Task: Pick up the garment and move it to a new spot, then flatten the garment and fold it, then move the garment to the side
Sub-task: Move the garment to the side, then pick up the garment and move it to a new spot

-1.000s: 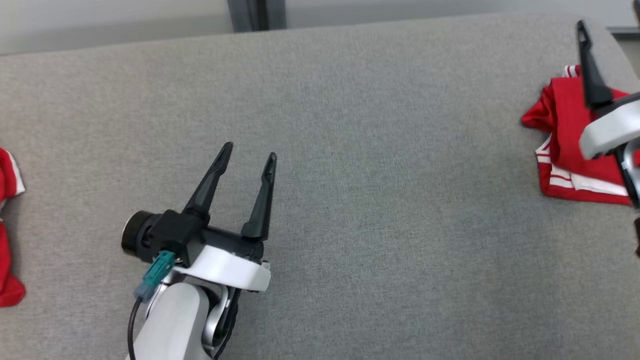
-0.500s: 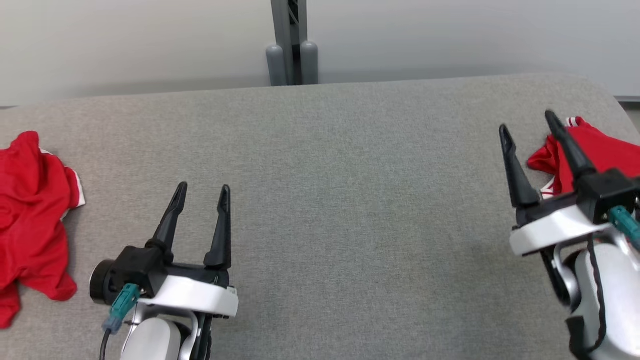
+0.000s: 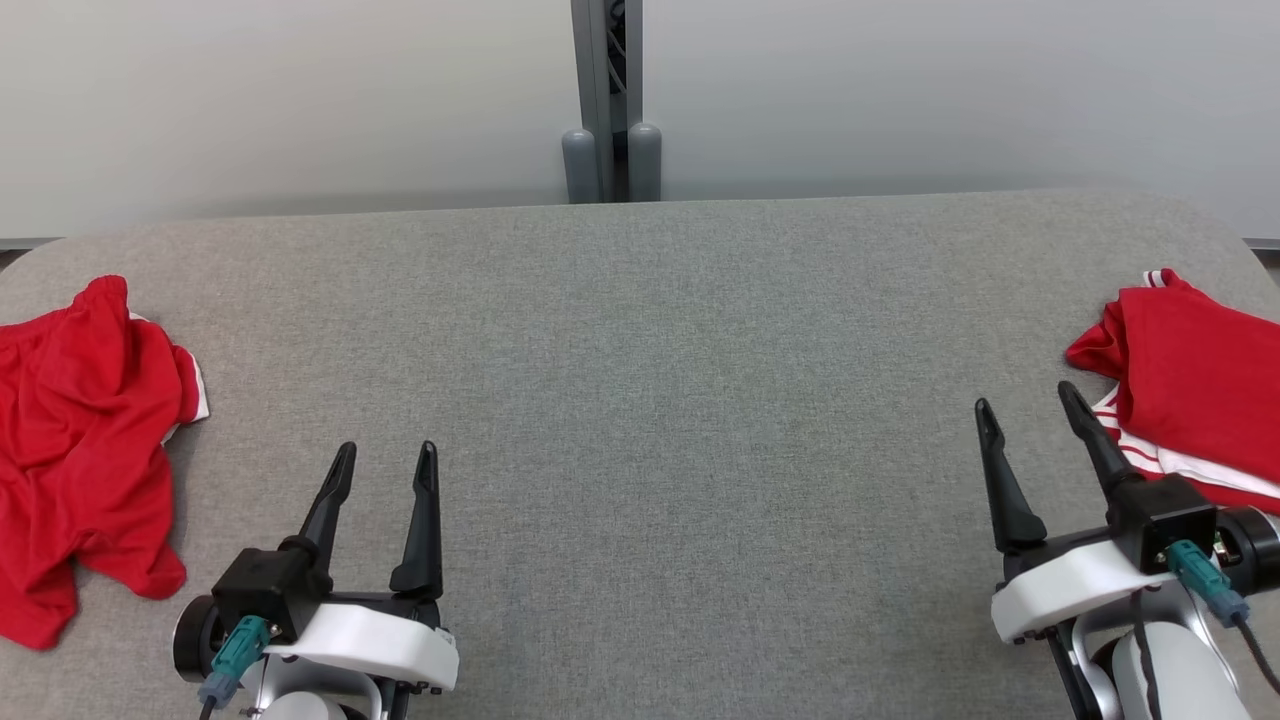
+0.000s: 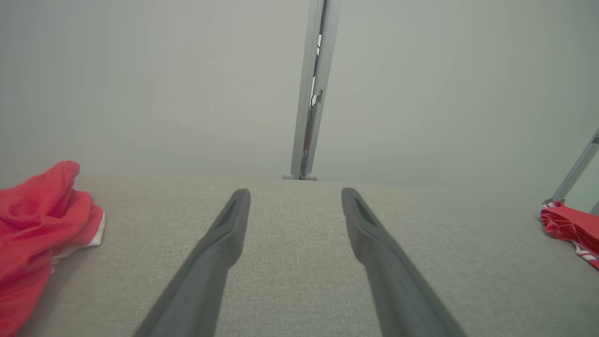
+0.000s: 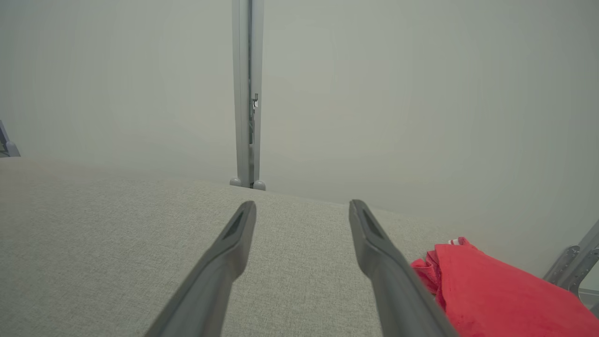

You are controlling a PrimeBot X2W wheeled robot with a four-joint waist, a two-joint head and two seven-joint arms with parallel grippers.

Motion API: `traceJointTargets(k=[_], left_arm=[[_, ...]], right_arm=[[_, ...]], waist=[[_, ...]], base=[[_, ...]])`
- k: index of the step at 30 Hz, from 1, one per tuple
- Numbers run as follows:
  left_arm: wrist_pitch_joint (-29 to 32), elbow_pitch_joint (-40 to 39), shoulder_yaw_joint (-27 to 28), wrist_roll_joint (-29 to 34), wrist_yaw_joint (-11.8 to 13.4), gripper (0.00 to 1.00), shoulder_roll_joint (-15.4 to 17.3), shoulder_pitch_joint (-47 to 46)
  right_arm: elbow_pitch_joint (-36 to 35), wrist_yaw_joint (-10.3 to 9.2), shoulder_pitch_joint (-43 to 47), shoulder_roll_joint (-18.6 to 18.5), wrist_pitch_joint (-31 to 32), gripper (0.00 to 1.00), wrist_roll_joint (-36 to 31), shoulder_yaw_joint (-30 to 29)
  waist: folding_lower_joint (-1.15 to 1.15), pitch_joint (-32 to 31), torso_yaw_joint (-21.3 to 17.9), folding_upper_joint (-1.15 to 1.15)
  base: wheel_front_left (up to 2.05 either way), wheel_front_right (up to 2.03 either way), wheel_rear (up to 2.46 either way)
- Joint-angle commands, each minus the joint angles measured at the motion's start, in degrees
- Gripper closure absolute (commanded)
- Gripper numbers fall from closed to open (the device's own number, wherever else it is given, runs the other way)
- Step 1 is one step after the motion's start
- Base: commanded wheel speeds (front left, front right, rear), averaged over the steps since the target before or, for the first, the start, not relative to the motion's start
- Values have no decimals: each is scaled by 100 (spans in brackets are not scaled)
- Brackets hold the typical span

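I have both arms low in front of me over the gray bench (image 3: 640,400). The left gripper (image 3: 387,448) is spread wide and holds nothing. The right gripper (image 3: 1025,396) is spread wide too, and it is empty.

The crumpled red garment (image 3: 85,440) lies in a heap at the far left of the bench, near the left gripper but not touching it. I think this is the one to pick up next. A folded red garment (image 3: 1200,390) with white stripes lies at the far right, just beside the right gripper.

Here is what could go wrong. The heap sits close to the bench's left edge, so a clumsy push could slide it off. If I pinch only a top wrinkle, the cloth may slip out when I lift. If I grab a thick lump, it may be hard to lay flat. And if my right arm swings sideways, a finger could catch the folded one and mess up its neat fold.
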Motion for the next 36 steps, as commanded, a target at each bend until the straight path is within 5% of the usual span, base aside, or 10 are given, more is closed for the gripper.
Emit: traceJointTargets(k=[1,18,36], left_arm=[[-3,19,25,23,-14,0,22,27],[-3,117,-40,80,-69,0,22,-37],[-3,151,22,414,-113,0,22,168]], right_arm=[[15,-1,82,7,-27,0,-94,-2],[206,-1,110,29,-27,0,66,39],[328,-1,196,21,-27,0,406,731]], waist=[[0,-12,4,0],[0,-118,335,0],[0,-307,2138,0]], base=[[0,0,0],[0,0,0],[0,0,0]])
